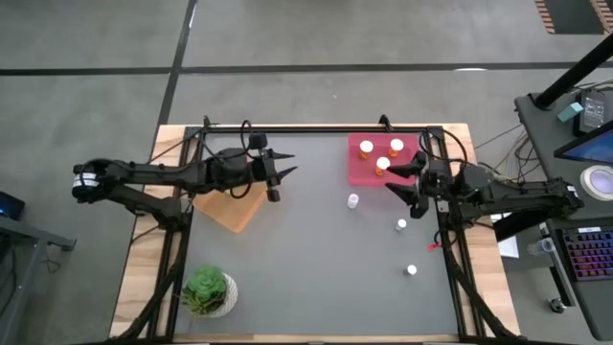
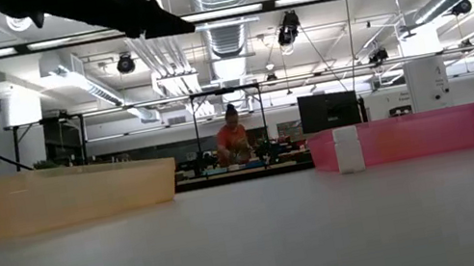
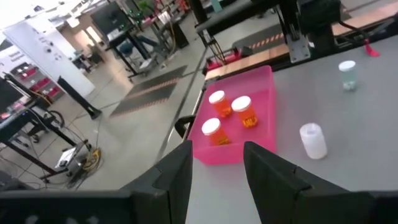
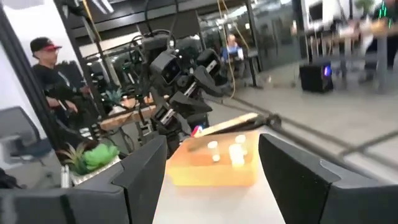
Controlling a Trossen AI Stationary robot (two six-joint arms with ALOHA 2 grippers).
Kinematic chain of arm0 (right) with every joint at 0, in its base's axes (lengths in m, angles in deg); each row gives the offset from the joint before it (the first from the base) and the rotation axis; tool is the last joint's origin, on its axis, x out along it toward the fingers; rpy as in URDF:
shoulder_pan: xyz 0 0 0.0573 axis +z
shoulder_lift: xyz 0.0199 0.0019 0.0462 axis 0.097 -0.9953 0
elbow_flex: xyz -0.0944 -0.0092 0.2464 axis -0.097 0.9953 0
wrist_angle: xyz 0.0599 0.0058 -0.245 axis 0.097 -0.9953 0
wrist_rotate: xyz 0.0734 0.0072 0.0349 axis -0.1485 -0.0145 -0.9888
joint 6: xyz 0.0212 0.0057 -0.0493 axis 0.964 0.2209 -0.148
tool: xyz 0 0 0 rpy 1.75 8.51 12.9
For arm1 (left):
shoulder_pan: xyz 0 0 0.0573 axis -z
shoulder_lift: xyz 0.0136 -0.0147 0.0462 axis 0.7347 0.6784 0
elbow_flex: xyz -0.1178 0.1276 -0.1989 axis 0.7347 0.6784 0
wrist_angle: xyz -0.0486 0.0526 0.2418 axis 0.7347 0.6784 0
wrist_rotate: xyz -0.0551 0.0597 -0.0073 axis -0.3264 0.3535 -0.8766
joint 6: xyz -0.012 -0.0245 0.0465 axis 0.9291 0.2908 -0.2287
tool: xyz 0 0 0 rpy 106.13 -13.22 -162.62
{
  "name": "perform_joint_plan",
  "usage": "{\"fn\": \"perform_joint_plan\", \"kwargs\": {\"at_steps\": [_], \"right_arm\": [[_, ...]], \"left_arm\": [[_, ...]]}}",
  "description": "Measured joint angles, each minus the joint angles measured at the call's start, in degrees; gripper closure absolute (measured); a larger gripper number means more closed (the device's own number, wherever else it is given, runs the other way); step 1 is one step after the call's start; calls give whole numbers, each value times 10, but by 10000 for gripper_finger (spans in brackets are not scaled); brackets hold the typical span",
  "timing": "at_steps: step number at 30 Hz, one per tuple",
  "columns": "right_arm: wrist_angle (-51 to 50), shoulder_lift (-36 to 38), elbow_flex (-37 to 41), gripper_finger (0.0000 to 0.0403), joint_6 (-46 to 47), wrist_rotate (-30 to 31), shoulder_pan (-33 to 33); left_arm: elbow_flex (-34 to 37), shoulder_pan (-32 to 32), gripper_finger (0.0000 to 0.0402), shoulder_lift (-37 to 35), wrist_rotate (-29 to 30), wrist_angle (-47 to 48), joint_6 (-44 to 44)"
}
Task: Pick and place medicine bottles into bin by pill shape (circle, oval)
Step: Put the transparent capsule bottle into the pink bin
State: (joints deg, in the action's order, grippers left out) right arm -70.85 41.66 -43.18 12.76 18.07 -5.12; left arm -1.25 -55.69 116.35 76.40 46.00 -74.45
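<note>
Three orange medicine bottles with white caps (image 3: 229, 114) stand in the pink bin (image 1: 362, 171) at the far right. On the table stand a white bottle (image 1: 353, 200), a small one (image 1: 401, 224) and another (image 1: 411, 270). The orange bin (image 1: 230, 209) at the far left holds bottles with pale tops (image 4: 236, 152). My left gripper (image 1: 287, 165) hangs open above the table beside the orange bin, pointing toward the pink bin. My right gripper (image 1: 391, 177) hangs open at the pink bin's near edge, pointing left. Neither holds anything.
A potted green plant (image 1: 208, 290) stands at the near left corner. The black frame rails (image 1: 316, 129) run along the table's far edge and sides. The grey mat (image 1: 316, 268) between the two bins has a white bottle on it, near the pink bin. People are in the room beyond the table.
</note>
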Motion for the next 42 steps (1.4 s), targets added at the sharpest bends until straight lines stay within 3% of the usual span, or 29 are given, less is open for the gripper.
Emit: {"fn": "perform_joint_plan", "kwargs": {"at_steps": [9,22,30,35,42], "right_arm": [[-68,-130,-105,156,105,1,0],[-480,-355,-380,156,294,-3,0],[-658,-473,-520,156,348,-9,0],[-725,-521,-556,156,385,-9,0],[-733,-555,-545,156,426,-18,-2]], "left_arm": [[48,0,273,0,0,-41,3],[64,0,273,-4,0,-42,4],[71,0,273,-11,2,-41,4],[71,0,273,-12,2,-41,4],[71,0,273,-12,2,-41,4]]}}
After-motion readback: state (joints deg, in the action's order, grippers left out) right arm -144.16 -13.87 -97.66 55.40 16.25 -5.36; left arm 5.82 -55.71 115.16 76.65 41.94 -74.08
